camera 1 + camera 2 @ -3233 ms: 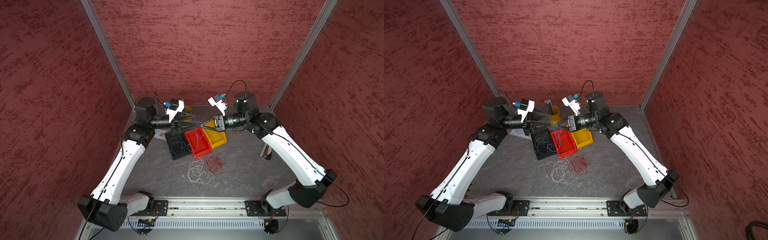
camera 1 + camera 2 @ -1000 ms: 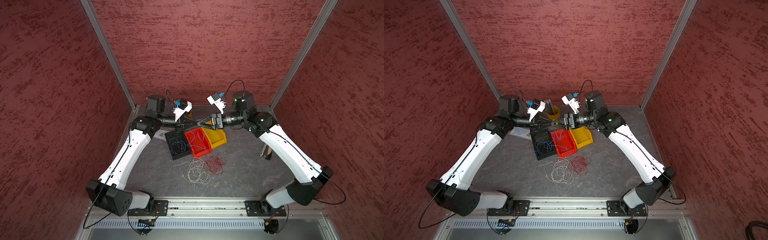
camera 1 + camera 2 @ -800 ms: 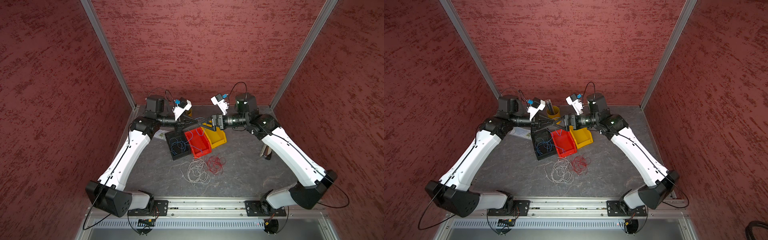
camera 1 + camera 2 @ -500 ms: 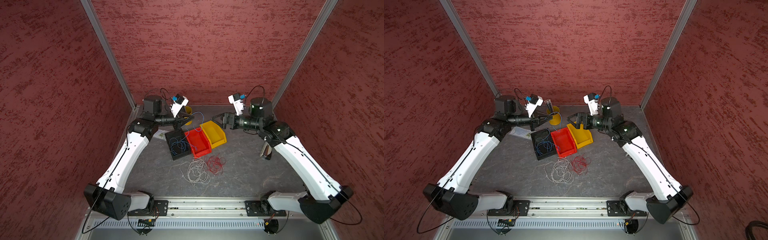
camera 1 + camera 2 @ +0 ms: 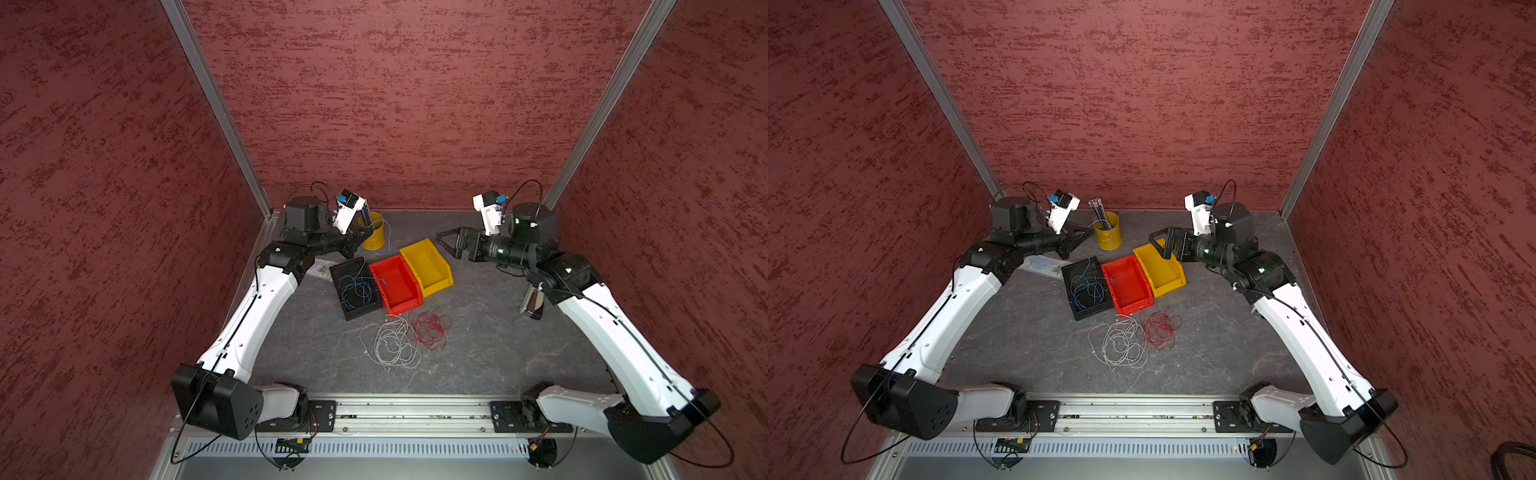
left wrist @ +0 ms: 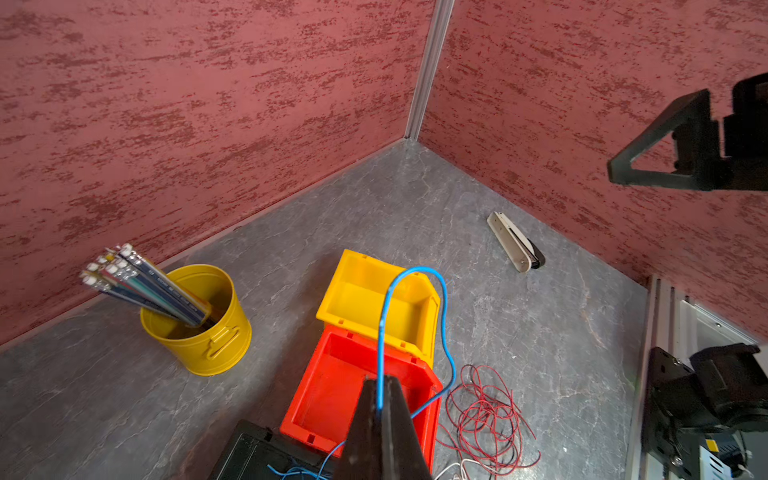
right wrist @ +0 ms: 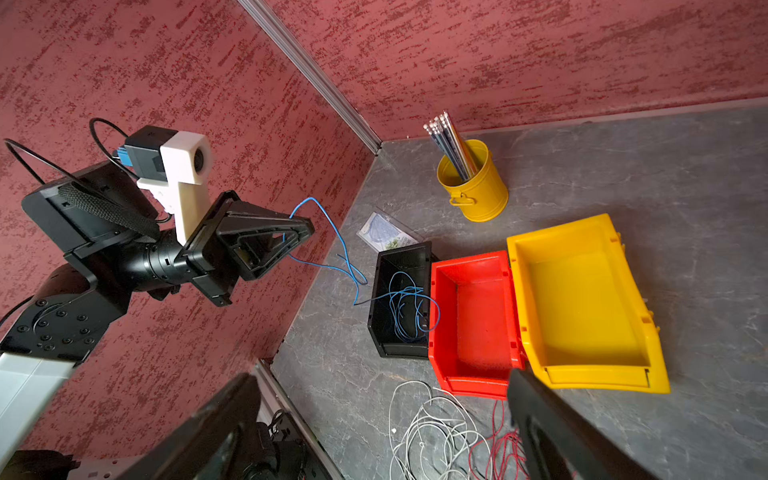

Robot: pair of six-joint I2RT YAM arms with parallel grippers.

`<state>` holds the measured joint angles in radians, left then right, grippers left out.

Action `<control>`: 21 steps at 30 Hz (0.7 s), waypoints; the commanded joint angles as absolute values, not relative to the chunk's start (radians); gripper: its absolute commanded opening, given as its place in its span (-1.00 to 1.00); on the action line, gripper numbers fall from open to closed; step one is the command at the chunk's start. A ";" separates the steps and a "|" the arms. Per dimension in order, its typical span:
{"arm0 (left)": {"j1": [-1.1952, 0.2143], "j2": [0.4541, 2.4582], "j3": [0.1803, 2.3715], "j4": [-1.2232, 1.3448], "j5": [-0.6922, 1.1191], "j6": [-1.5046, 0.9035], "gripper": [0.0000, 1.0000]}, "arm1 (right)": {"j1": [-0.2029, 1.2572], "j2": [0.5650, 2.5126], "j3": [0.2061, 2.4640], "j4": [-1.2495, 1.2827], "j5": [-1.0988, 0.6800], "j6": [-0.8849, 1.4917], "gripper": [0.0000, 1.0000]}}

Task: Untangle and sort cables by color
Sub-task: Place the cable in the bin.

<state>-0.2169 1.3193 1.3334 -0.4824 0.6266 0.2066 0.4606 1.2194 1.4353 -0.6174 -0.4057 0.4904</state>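
Looking down in both top views, a grey desk [image 5: 478, 332] sits inside red walls with two white robot arms reaching in from the near edge. At about 10 o'clock from the desk's centre, the left gripper [image 5: 360, 240] is pinched tight on one blue cable [image 6: 379, 357]; the left wrist view shows the strand rising from between the closed fingers [image 6: 368, 419], arching over and trailing down to the black bin [image 5: 363, 312]. More blue cables [image 5: 355, 291] lie coiled inside that bin. Touching it at 3 o'clock is a red bin [image 5: 395, 286], and a yellow bin [image 5: 428, 266] sits just beyond that, with a bit of blue cable poking over into the red one and no cables in the yellow one. At about 2 o'clock from the centre, the right gripper [image 5: 444, 245] hangs above the desk with its jaws spread wide, holding nothing. At 6 o'clock from the bins, a loose heap of whitish-grey cables [image 5: 390, 343] lies on the desk, with a smaller tangle of red cables [image 5: 430, 328] just beside it at 3 o'clock. A yellow cup [image 5: 1108, 237] holding pencils [image 5: 1098, 210] stands at 12 o'clock from the black bin.
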 commanded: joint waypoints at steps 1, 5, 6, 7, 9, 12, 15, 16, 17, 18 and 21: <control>-0.194 1.331 1.320 -0.437 0.616 0.221 -1.00 | 0.451 1.213 1.402 -0.598 -0.385 0.504 0.97; -0.163 1.347 1.306 -0.430 0.626 0.234 -1.00 | 0.451 1.219 1.391 -0.597 -0.387 0.509 0.97; -0.159 1.350 1.300 -0.427 0.626 0.235 -1.00 | 0.451 1.220 1.386 -0.597 -0.386 0.510 0.97; -0.154 1.351 1.297 -0.427 0.626 0.238 -1.00 | 0.451 1.218 1.382 -0.596 -0.383 0.512 0.97; -0.148 1.354 1.292 -0.428 0.625 0.240 -1.00 | 0.451 1.215 1.373 -0.591 -0.380 0.516 0.97; -0.140 1.351 1.287 -0.436 0.620 0.248 -1.00 | 0.451 1.210 1.359 -0.581 -0.376 0.526 0.97; -0.137 1.341 1.286 -0.459 0.598 0.264 -1.00 | 0.451 1.207 1.356 -0.579 -0.376 0.532 0.97; -0.134 1.336 1.283 -0.459 0.597 0.265 -1.00 | 0.451 1.206 1.356 -0.579 -0.376 0.535 0.97; -0.132 1.332 1.278 -0.463 0.596 0.268 -1.00 | 0.451 1.205 1.355 -0.575 -0.378 0.536 0.97; -0.131 1.328 1.275 -0.466 0.593 0.268 -1.00 | 0.452 1.204 1.355 -0.574 -0.379 0.539 0.97; -0.126 1.324 1.269 -0.481 0.572 0.270 -1.00 | 0.451 1.202 1.353 -0.576 -0.384 0.544 0.97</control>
